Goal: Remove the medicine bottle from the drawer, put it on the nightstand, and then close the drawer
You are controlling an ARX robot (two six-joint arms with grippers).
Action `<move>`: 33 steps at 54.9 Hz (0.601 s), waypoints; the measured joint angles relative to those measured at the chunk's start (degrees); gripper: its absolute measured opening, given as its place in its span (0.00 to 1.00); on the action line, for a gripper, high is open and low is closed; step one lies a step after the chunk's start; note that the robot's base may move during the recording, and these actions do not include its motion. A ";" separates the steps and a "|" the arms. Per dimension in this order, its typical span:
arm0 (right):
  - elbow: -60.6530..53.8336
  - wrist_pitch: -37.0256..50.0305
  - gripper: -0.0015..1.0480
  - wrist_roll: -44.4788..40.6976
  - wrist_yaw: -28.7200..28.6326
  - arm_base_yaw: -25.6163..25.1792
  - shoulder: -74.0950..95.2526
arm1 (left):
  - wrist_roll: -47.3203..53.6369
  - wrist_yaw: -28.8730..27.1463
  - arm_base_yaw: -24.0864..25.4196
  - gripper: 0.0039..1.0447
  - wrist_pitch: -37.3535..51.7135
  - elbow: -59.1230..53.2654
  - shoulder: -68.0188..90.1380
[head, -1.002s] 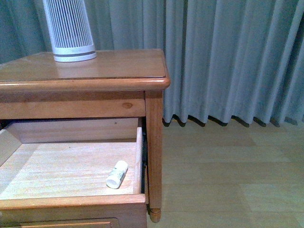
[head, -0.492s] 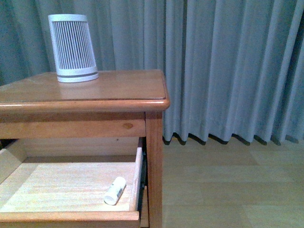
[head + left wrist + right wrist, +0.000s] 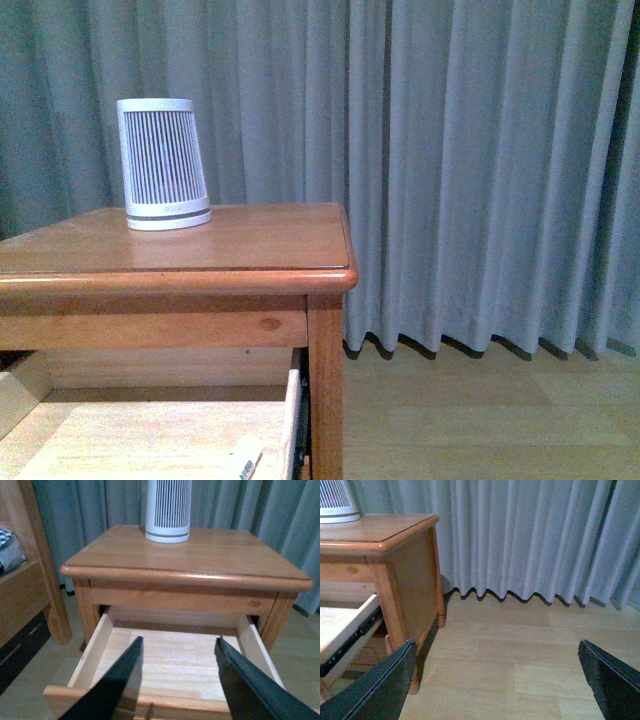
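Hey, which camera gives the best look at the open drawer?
The left wrist view: the drawer shows nearly whole, pulled open, both side walls and floor visible. The front view catches only its rear part; the right wrist view only one side with its rail.

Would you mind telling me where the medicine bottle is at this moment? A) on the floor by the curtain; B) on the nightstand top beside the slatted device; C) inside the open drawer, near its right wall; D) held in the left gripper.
C: the front view shows the medicine bottle lying in the open drawer by its right wall; the nightstand top holds only the slatted device.
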 joint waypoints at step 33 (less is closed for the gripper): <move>0.00 0.00 0.93 0.00 -0.02 0.00 0.00 | 0.55 7.17 7.56 0.02 -0.83 -8.98 -10.80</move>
